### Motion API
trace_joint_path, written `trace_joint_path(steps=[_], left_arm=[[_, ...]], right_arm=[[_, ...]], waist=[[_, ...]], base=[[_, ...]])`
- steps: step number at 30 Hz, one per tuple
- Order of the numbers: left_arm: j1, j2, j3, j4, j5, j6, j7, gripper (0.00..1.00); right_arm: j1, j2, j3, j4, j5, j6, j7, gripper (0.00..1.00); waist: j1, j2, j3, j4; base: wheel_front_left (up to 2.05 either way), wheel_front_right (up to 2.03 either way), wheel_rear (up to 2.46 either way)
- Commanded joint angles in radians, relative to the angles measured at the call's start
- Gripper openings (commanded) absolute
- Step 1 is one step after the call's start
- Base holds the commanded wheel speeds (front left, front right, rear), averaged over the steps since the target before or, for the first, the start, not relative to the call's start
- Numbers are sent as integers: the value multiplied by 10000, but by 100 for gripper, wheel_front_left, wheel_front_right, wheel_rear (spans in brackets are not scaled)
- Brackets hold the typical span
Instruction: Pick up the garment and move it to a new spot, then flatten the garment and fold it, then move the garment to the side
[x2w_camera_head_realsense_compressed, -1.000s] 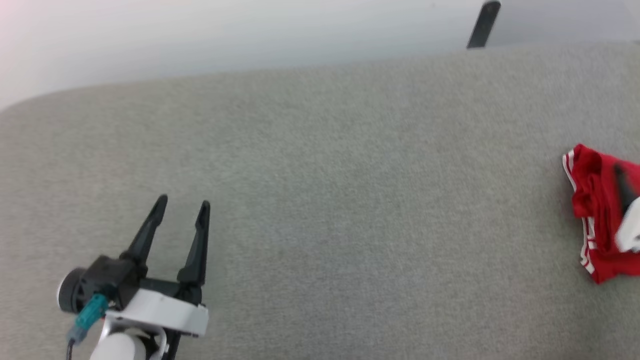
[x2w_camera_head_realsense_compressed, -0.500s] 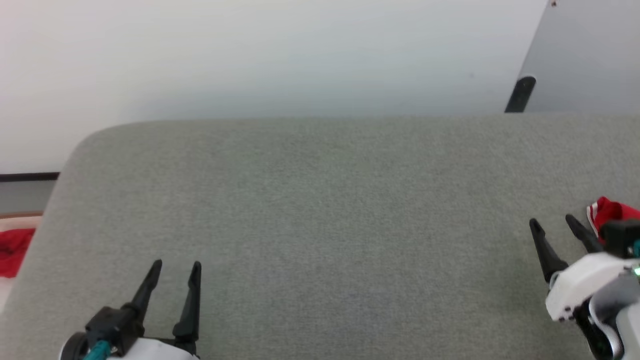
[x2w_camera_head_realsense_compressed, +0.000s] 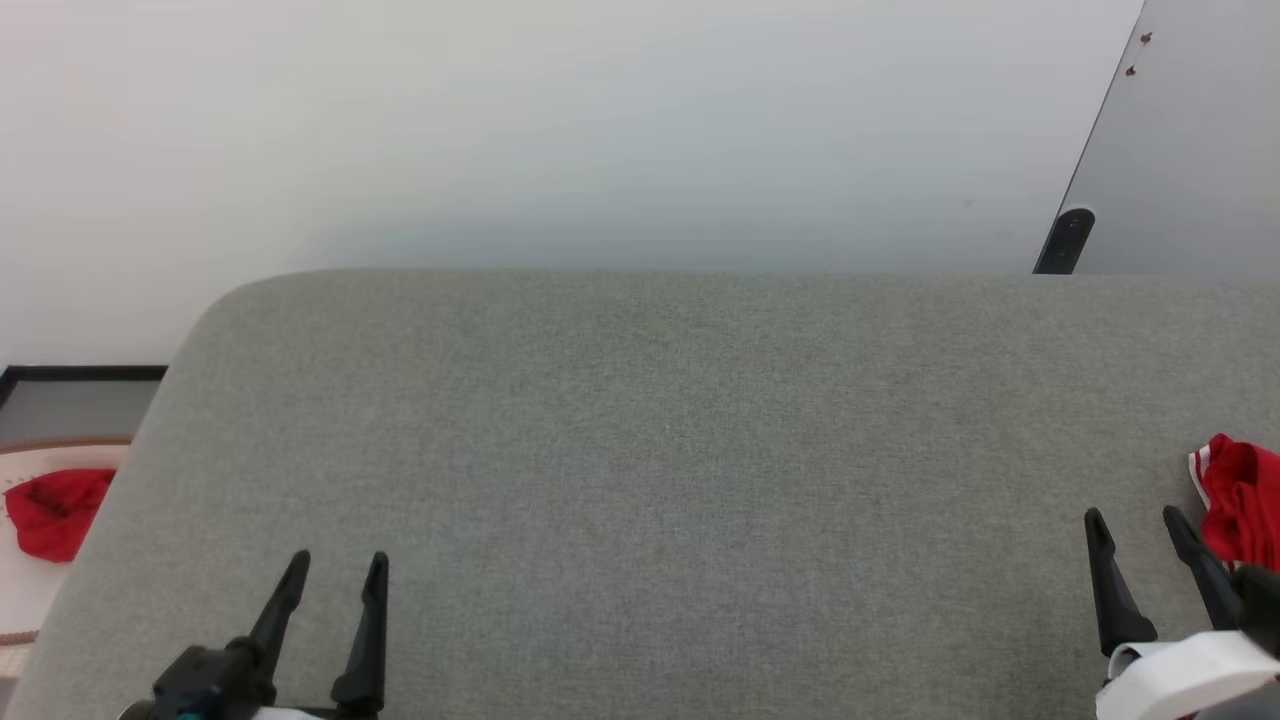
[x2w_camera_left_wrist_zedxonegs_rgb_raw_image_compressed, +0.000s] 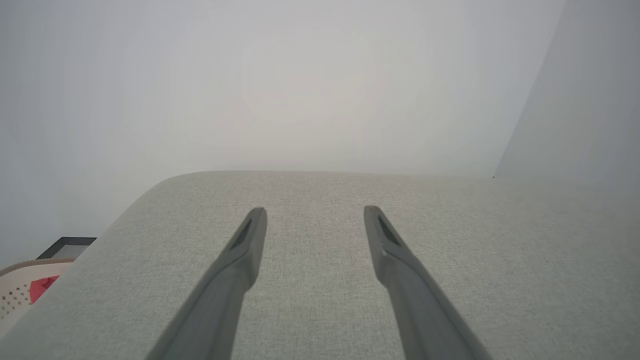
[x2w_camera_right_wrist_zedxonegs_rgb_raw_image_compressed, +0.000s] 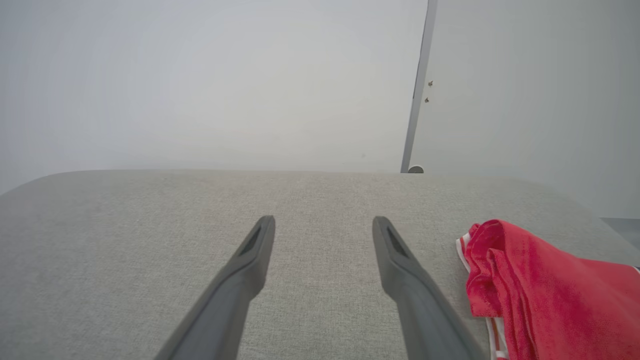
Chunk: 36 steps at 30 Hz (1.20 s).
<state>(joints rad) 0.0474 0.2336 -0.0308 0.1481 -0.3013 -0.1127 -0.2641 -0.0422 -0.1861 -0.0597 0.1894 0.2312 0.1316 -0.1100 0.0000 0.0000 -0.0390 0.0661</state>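
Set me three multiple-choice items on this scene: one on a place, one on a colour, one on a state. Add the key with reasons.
1. Where on the grey surface does the garment lie?
A. in the middle
B. at the far left corner
C. at the right, beside the right hand

2. What colour is the garment mainly?
A. red
B. blue
C. green

3. How is the right hand?
A. shut on the garment
B. open, holding nothing
C. shut, empty

Key:
1 C, the head view shows it at the right border, next to the right hand's fingers.
2 A, it is red cloth with white stripe trim.
3 B, its fingers stand apart over bare surface.
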Motion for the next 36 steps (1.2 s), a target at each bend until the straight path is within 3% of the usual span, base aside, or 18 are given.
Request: trace_joint_path(steps=[1, 6, 17, 36], left_arm=[[160, -8, 49, -59, -67, 48, 6, 100], [642, -261, 301, -505, -440, 107, 6, 100], [1397, -124, 373, -1443, -594, 236, 325, 100], [1338, 18, 221, -1710, -344, 542, 291, 100]], right_arm=[[195, 62, -88, -173, -108, -21, 43, 100], [774, 434, -463, -1016, -219, -21, 186, 100], [1450, 796, -790, -2089, -155, -21, 456, 100], [1330, 1012, -876, -2234, -336, -21, -167, 100]], waist=[[0, 0, -33, -23], [0, 0, -111, -105], [0, 0, -18, -190], [0, 0, -6, -165]], base=[[0, 0, 0], [0, 0, 0], [0, 0, 0], [0, 0, 0]])
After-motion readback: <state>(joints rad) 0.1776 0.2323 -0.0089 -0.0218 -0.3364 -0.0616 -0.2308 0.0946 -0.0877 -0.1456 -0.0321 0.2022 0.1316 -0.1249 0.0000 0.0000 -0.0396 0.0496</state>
